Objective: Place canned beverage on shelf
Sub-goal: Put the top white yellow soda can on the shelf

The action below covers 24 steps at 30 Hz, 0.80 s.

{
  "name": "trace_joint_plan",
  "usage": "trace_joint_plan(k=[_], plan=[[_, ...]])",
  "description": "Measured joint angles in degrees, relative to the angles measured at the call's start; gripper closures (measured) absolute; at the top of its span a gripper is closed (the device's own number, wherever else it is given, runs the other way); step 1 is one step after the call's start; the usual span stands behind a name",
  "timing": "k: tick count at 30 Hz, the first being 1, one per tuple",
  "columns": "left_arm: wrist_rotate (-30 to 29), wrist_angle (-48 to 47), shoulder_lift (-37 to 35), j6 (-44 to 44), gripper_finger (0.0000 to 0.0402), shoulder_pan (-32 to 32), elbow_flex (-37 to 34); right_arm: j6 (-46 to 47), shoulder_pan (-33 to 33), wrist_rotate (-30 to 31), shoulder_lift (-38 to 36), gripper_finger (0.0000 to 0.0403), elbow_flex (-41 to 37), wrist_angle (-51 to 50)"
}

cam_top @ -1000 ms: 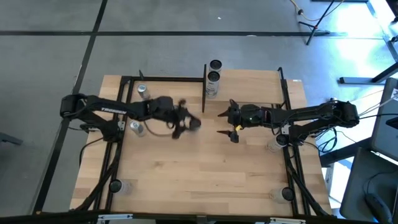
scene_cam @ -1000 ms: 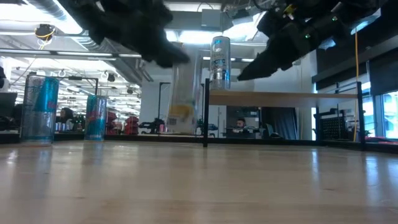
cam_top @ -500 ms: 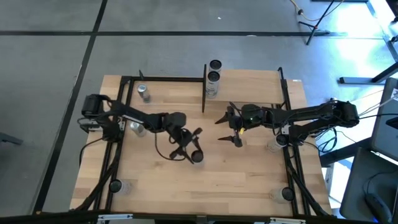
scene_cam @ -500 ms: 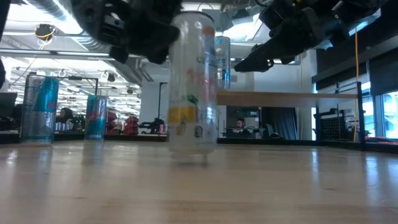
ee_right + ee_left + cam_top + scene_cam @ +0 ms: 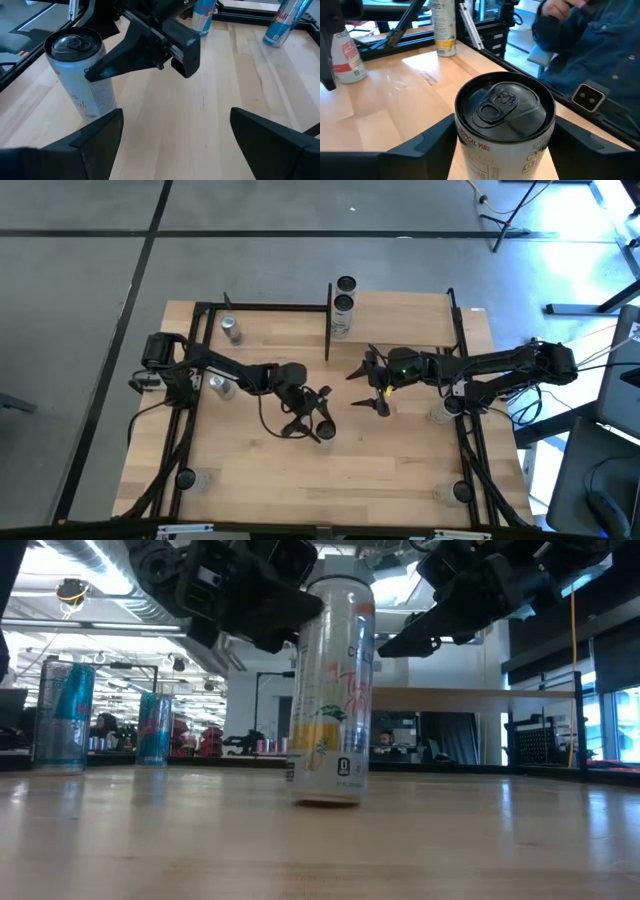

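Note:
A pale can (image 5: 330,690) with a colourful print and a black top (image 5: 505,107) stands upright with its base on the tabletop, near the middle. My left gripper (image 5: 312,418) is opening around its upper part. My right gripper (image 5: 366,390) is open and empty, up in the air to the right of the can, and also shows in its own wrist view (image 5: 175,135). The shelf (image 5: 455,697), a pale board on black posts, stands at the far right. One can (image 5: 342,305) stands at the shelf's left end, and another (image 5: 346,283) stands behind it. My left gripper is letting go of the can's upper wall just below the rim (image 5: 462,135), its two fingers (image 5: 432,140) still around it, one on each side. The fingers come slanting down from the table's far left. The can stands upright with its base (image 5: 327,798) on the table.
Two blue cans (image 5: 62,715) (image 5: 152,728) stand at the far left. Another pale can (image 5: 444,25) and a red-and-white one (image 5: 345,55) stand by the black frame. Pale cans (image 5: 185,478) (image 5: 460,492) stand near the front corners. A person in blue denim (image 5: 600,55) is beyond the table's edge.
My left gripper has gone toward the table's near edge and a little right, and down, with the can. The can, carried clear of the table before, now stands upright on the tabletop. My right gripper has hardly moved.

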Motion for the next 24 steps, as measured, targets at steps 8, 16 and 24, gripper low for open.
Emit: trace_joint_plan(k=[8,16,24], plan=[[-2.9,-1.7,-2.0,-0.3,0.0117,-1.5,-0.1,0.0,0.0,0.0,0.0,0.0052,0.0,0.0],[-13.3,-11.1,-9.9,-2.7,0.0116,-1.6,-0.1,0.2,0.0,0.0,0.0,0.0052,0.0,0.3],[-26.2,-24.9,-18.3,-4.3,0.0115,-5.6,-0.1,-0.2,4.4,2.2,0.0,0.0052,0.0,2.3]])
